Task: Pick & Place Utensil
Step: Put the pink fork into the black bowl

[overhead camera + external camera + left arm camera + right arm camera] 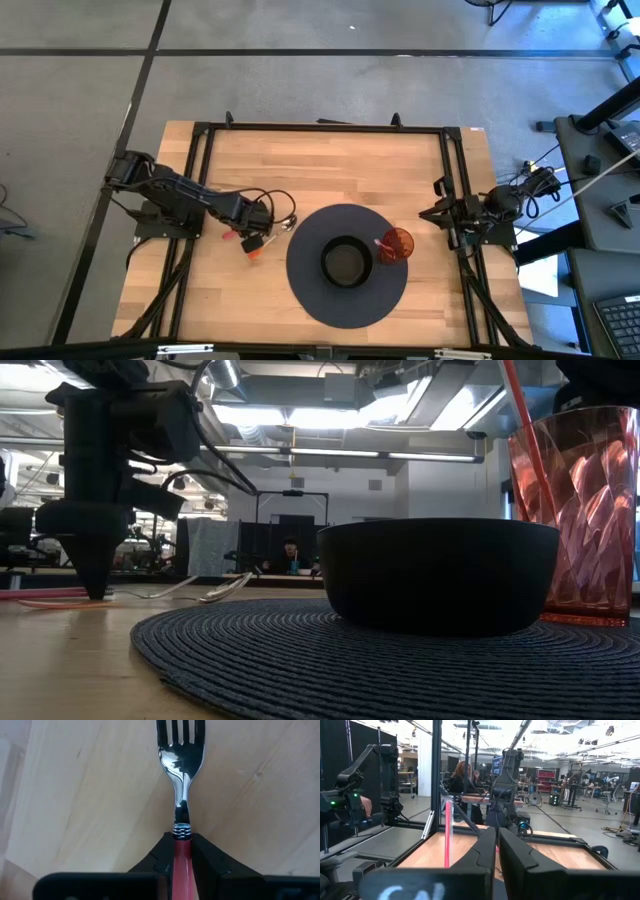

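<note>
Your left pincer [182,851] was clenched on the red-handled fork [181,780], low on the bench [330,170] at the placemat's [310,290] 9 o'clock, ready to lift. Right pincer [497,851] sat pressed closed, idle.

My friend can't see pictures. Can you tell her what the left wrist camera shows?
The left gripper is shut on the red handle of a fork, its shiny metal tines pointing away from the camera. Under the fork is the pale wooden table.
</note>
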You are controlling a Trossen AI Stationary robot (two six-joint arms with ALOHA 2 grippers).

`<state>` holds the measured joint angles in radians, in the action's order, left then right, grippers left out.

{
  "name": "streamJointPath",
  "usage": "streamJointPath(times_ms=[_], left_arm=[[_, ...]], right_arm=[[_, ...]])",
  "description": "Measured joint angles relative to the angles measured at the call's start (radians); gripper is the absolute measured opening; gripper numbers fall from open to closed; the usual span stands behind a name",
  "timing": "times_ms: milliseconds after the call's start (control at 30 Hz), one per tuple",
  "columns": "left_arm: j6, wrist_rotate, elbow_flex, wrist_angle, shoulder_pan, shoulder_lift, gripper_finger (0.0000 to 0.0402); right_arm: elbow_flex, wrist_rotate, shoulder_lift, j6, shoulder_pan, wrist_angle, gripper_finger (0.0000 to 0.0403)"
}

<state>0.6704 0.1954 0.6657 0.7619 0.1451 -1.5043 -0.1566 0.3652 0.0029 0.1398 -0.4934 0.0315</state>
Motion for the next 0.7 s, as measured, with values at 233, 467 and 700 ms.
streamJointPath(times_ms=[233, 467, 700], left_arm=[[-0.006, 0.094, 0.096, 0.047, 0.044, -0.003, 0.0037], [-0.003, 0.146, 0.171, 0.115, 0.082, -0.001, 0.0037], [-0.122, 0.183, 0.259, 0.170, 0.129, -0.001, 0.0037]], right_arm=[[0.000, -0.001, 0.000, -0.012, 0.000, 0.000, 0.0023], [0.000, -0.002, 0.000, -0.020, 0.000, 0.000, 0.0023], [0.000, 0.000, 0.000, -0.001, 0.000, 0.000, 0.0023]])
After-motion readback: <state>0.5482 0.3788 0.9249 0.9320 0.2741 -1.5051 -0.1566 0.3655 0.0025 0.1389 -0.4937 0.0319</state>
